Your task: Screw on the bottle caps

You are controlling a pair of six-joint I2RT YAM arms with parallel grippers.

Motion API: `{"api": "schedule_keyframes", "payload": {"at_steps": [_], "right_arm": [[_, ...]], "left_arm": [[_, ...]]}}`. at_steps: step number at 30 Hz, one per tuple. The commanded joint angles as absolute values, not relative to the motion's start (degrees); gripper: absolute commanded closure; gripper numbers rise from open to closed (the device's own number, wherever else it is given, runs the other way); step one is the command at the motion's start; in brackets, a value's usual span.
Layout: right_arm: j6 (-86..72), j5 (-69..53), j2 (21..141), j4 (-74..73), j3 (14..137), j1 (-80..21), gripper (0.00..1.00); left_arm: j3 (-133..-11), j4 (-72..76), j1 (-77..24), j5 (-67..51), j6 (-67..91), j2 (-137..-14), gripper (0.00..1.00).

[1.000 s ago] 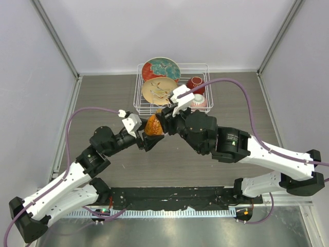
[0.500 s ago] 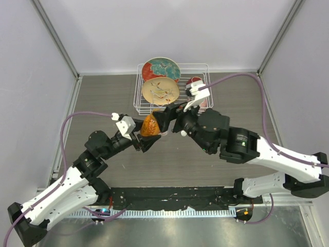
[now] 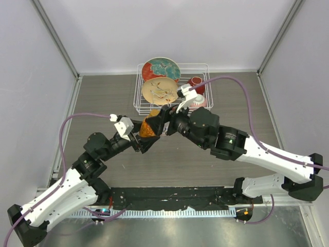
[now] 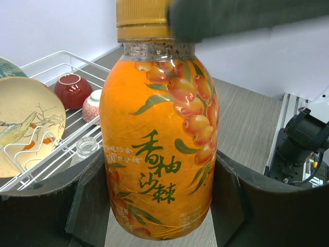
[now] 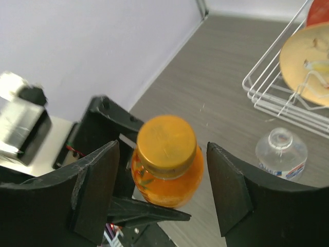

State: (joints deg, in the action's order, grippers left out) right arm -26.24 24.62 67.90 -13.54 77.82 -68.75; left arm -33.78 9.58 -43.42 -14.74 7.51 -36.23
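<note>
The right gripper point(image 5: 163, 170) has its jaws wide open, one on each side of the orange cap point(image 5: 167, 140), with a gap on both sides, so it is not touching it. The left gripper point(image 4: 160, 200) has its jaws pressed on both sides of the orange bottle point(image 4: 157, 154), low down on its body, and holds it up straight.

The orange cap sits on top of the orange bottle. I cannot tell if it is on tight yet.

I think the step in hand is screwing on this cap. The next move calls for the right jaws to close on the cap and turn it, while the left gripper grips hard so the bottle does not spin too.

Further out, the clear bottle point(image 5: 281, 146) stands on the table point(image 3: 103, 92) just beside the wire rack point(image 3: 139, 103) — its top is open, with no cap. I cannot see the white cap anywhere. That bottle looks like the job left to do.
</note>
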Motion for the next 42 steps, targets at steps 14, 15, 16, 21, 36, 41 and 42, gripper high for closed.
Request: {"api": "schedule_keyframes", "payload": {"at_steps": [14,15,16,21,36,41,42], "right_arm": [[-26.2,14.9,69.1,-4.0,73.5,-67.9,0.38],[-25.9,14.7,69.3,-3.9,73.8,-68.0,0.38],[-25.4,14.1,69.3,-3.7,73.8,-67.9,0.38],[-23.6,14.1,68.8,-2.3,73.9,-67.9,0.38],[-21.8,11.7,72.2,0.4,74.3,-67.9,0.45],[-22.6,11.8,72.9,-1.5,74.2,-67.9,0.6],[-22.6,11.7,73.0,-1.8,74.4,-67.9,0.65]], "left_arm": [[-32.6,10.6,-41.9,-18.2,8.2,-32.3,1.0],[-32.3,10.5,-42.0,-18.3,8.3,-32.0,1.0],[-31.6,10.5,-41.9,-18.4,8.4,-31.7,1.0],[-30.3,10.8,-41.7,-18.5,9.9,-31.1,1.0],[-29.5,11.0,-41.3,-18.5,10.8,-30.7,1.0],[-29.5,10.9,-40.6,-18.5,10.8,-30.1,1.0],[-29.6,10.9,-40.2,-18.4,10.8,-29.9,1.0]]}}
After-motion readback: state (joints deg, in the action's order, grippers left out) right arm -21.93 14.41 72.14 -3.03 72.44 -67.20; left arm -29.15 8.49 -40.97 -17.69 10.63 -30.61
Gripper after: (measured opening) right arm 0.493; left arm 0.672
